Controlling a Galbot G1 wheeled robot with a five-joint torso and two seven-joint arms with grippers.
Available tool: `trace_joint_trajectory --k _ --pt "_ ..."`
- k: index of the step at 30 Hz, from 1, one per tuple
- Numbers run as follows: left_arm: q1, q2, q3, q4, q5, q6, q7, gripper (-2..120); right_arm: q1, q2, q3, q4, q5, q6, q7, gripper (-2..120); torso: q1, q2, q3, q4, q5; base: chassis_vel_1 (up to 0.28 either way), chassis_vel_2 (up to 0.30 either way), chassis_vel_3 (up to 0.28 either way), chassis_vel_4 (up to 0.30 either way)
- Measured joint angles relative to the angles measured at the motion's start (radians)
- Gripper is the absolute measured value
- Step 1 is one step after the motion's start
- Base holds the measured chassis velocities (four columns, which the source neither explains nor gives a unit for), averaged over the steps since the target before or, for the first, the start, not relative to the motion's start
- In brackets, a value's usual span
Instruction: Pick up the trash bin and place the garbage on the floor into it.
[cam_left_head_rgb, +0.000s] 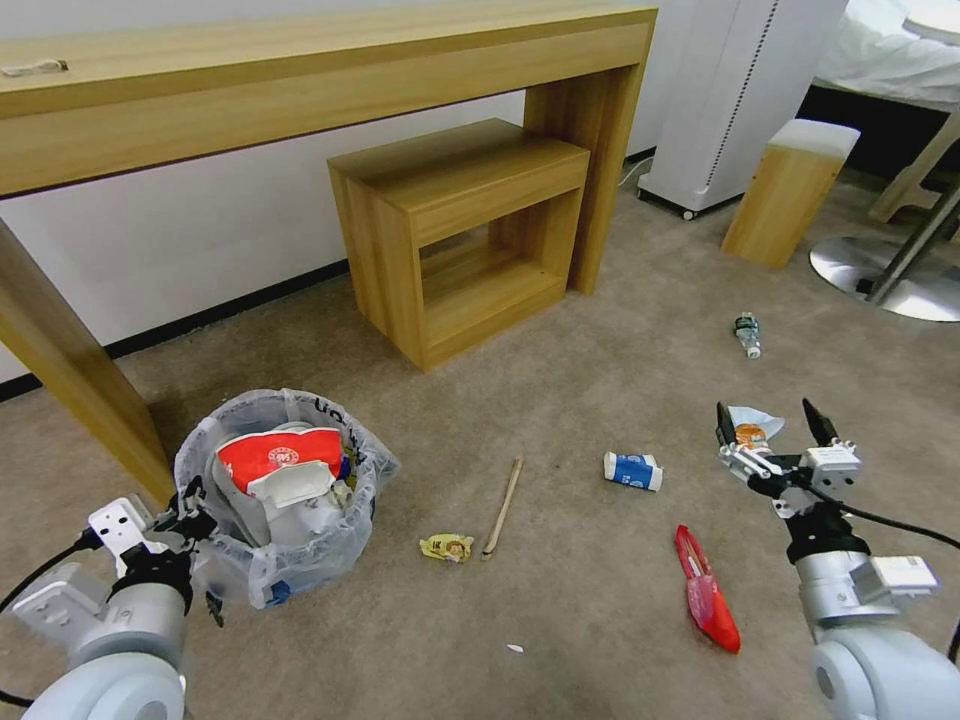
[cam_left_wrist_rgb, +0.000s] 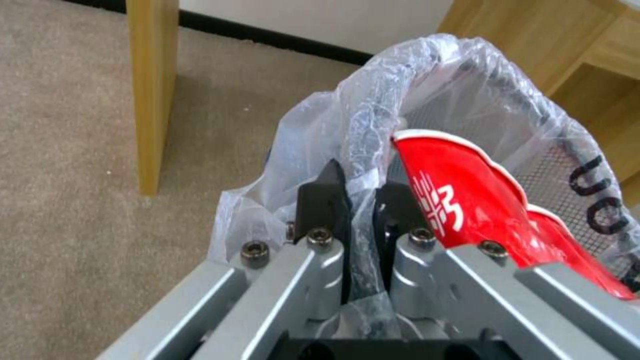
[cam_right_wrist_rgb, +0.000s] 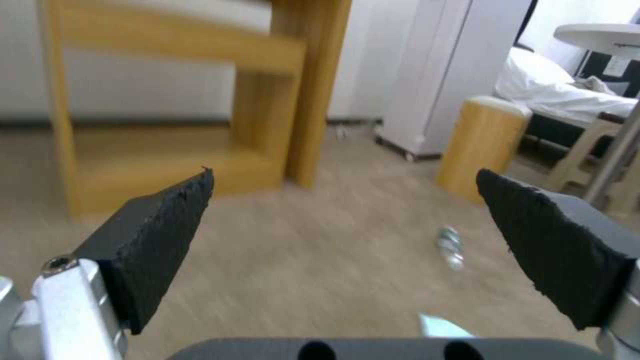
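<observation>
The trash bin (cam_left_head_rgb: 285, 500), lined with a crinkled clear bag, stands on the beige floor (cam_left_head_rgb: 560, 620) at lower left. A red-white paper bowl (cam_left_head_rgb: 280, 455) and white litter lie inside it. My left gripper (cam_left_head_rgb: 192, 500) is shut on the bin's near rim (cam_left_wrist_rgb: 363, 200), pinching bag and rim. My right gripper (cam_left_head_rgb: 772, 425) is open above a pale wrapper (cam_left_head_rgb: 752, 425). Garbage on the floor: a yellow wrapper (cam_left_head_rgb: 446, 546), a wooden stick (cam_left_head_rgb: 502, 506), a blue-white carton (cam_left_head_rgb: 633, 470), a red packet (cam_left_head_rgb: 706, 590) and a small plastic bottle (cam_left_head_rgb: 747, 335).
A long wooden desk (cam_left_head_rgb: 300, 90) spans the back, its leg (cam_left_head_rgb: 75, 390) just beside the bin. A wooden side table (cam_left_head_rgb: 465, 230) stands under it. A white appliance (cam_left_head_rgb: 730, 100), a wood-look stool (cam_left_head_rgb: 790, 190) and a metal table base (cam_left_head_rgb: 890, 270) stand at the right.
</observation>
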Motion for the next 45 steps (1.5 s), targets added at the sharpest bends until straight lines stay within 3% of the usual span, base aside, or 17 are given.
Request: trace_joint_trajectory --k 1,2,5,12,14,20,22,24,26,33,42,45 --pt "0.0 0.001 -0.006 0.0 -0.006 0.0 0.0 3 -0.001 -0.038 0.004 -0.015 -0.009 -0.082 0.019 100 0.0 0.0 0.0 0.0 0.0 0.0 0.0 0.0 0.0" --pt "0.0 0.001 -0.006 0.0 -0.006 0.0 0.0 3 -0.001 -0.038 0.004 -0.015 -0.009 -0.082 0.019 100 0.0 0.0 0.0 0.0 0.0 0.0 0.0 0.0 0.0" --pt "-0.002 0.002 -0.013 0.004 -0.017 0.0 -0.001 3 -0.006 -0.106 0.0 -0.094 -0.032 -0.281 0.056 100 0.0 0.0 0.0 -0.0001 -0.0001 0.0 0.0 0.0 0.0" --pt "-0.01 0.001 -0.014 0.015 -0.024 0.001 -0.001 3 0.048 -0.126 -0.014 -0.331 -0.114 -0.36 0.03 100 0.0 0.0 0.0 -0.0001 0.0004 0.0 0.0 0.0 0.0" --pt "-0.013 0.0 -0.013 0.019 -0.025 0.001 -0.002 3 0.053 -0.124 -0.018 -0.384 -0.128 -0.351 0.007 100 0.0 0.0 0.0 -0.0001 0.0001 0.0 0.0 0.0 0.0" --pt "-0.02 -0.003 -0.004 0.029 -0.027 0.001 -0.002 3 0.089 -0.092 -0.027 -0.553 -0.122 -0.202 -0.151 100 0.0 0.0 0.0 -0.0002 0.0001 0.0 0.0 0.0 0.0" --pt "-0.019 -0.003 -0.003 0.03 -0.027 0.001 -0.002 3 0.113 -0.079 -0.029 -0.633 -0.108 -0.09 -0.258 100 0.0 0.0 0.0 -0.0001 -0.0001 0.0 0.0 0.0 0.0" --pt "-0.018 -0.003 -0.003 0.03 -0.027 0.001 -0.002 3 0.121 -0.076 -0.03 -0.657 -0.108 -0.053 -0.286 100 0.0 0.0 0.0 -0.0002 0.0 0.0 0.0 0.0 0.0" --pt "-0.014 -0.001 -0.003 0.026 -0.03 0.001 -0.002 3 0.151 -0.059 -0.029 -0.732 -0.116 0.035 -0.386 100 0.0 0.0 0.0 -0.0002 0.0002 0.0 0.0 0.0 0.0" --pt "-0.001 0.007 -0.01 0.009 -0.04 0.003 -0.002 3 0.2 -0.022 -0.02 -0.843 -0.099 0.085 -0.495 100 0.0 0.0 0.0 -0.0001 0.0 0.0 0.0 0.0 0.0" --pt "0.008 0.009 -0.008 -0.007 -0.04 0.007 -0.003 3 0.231 0.015 -0.012 -0.927 -0.114 0.095 -0.506 98 0.0 0.0 0.0 -0.0002 0.0001 0.0 0.0 0.0 0.0" --pt "0.011 0.007 -0.005 -0.008 -0.04 0.008 -0.003 3 0.243 0.025 -0.012 -0.958 -0.119 0.109 -0.497 88 0.0 0.0 0.0 -0.0002 0.0 0.0 0.0 0.0 0.0"
